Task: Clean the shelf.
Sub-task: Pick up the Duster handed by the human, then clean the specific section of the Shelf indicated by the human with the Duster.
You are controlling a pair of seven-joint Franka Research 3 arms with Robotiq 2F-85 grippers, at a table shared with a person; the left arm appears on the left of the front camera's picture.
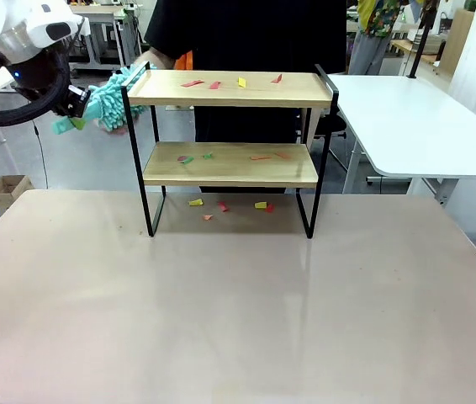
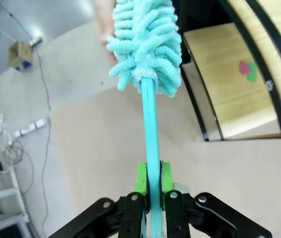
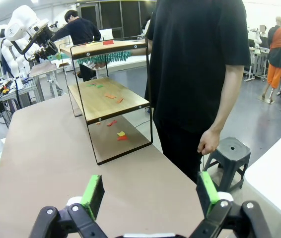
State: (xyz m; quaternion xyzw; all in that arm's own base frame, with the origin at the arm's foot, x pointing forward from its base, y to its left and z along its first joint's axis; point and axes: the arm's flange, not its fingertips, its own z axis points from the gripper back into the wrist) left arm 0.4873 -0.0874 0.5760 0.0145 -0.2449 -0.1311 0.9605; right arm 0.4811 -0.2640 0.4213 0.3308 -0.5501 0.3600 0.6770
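Your left gripper [image 2: 151, 178] sits closest to the lens in the left wrist view, its green pads [image 2: 141, 177] pressed together on the thin teal handle [image 2: 150, 124] of a fluffy teal duster [image 2: 148, 44]. The handle runs straight up from between the fingers to the mop head. A person's hand [image 2: 103, 25] shows just behind that head; you cannot tell whether it touches it.

From the front, you see that gripper [image 1: 76, 103] held high at the left. The duster [image 1: 113, 99] is just beside the left end of the shelf's top board.

The shelf [image 1: 230, 173] stands upright on the beige table [image 1: 221, 320], towards its far edge, with the person [image 1: 246, 34] in black right behind it. Small paper scraps [image 1: 240, 82] in red, yellow and green lie on the top board, more of them on the lower board, and a few on the table between the legs.

Your right gripper [image 3: 150, 191] has its fingers spread wide with nothing between them. It hangs over the table well away from the shelf [image 3: 105, 94], looking at it end-on, with the person [image 3: 195, 64] beside it.
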